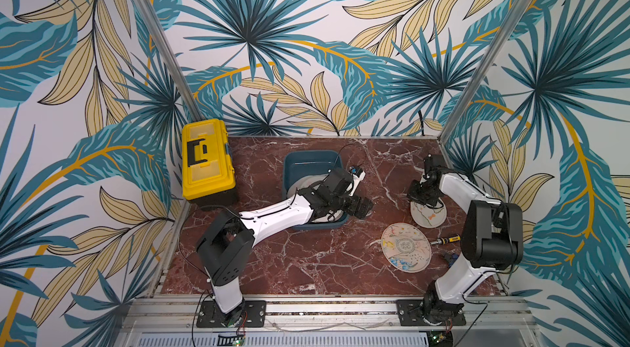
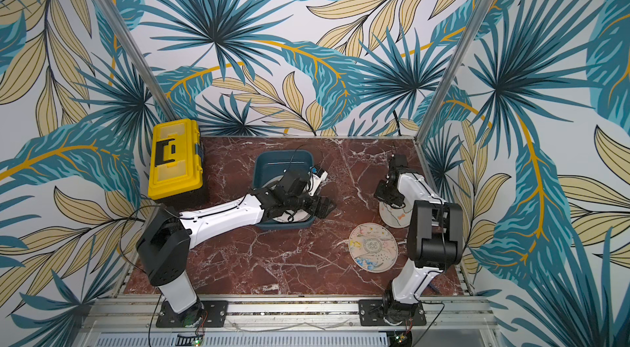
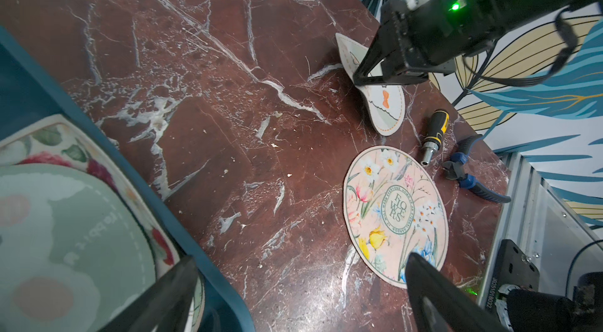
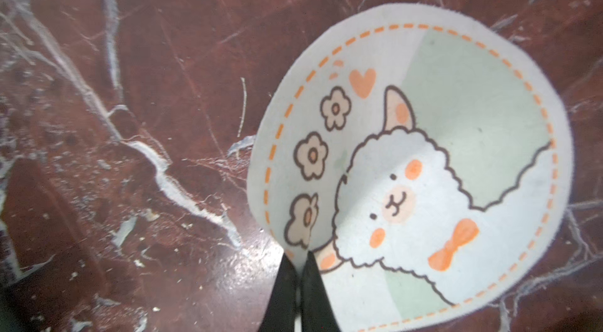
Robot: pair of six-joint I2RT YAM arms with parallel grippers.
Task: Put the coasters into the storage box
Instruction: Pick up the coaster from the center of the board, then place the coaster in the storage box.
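Right hand (image 4: pixel 297 257) tight on alpaca coaster (image 4: pixel 440 151), left hand (image 3: pixel 301 258) wide, empty; screwdriver (image 3: pixel 435 134), perhaps pliers (image 3: pixel 466 170) nearby.

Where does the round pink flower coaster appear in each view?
Top views: round pink flower-printed coaster lies flat on the marble tabletop, right of centre.
Left wrist: beside the yellow-and-black screwdriver.
Right wrist: not in it.
Shared landmark: the cream alpaca-printed coaster, pinched by the right end effector.

I am looking into a lab-style robot test booth: leaf-print panels (image 1: pixel 245 38) are enclosing a marble surface (image 1: pixel 306 260), an aluminium rail (image 1: pixel 330 309) is carrying the left arm (image 1: pixel 272 219) and right arm (image 1: pixel 456 188), and a yellow toolbox (image 1: pixel 207 161) is sitting in the corner.
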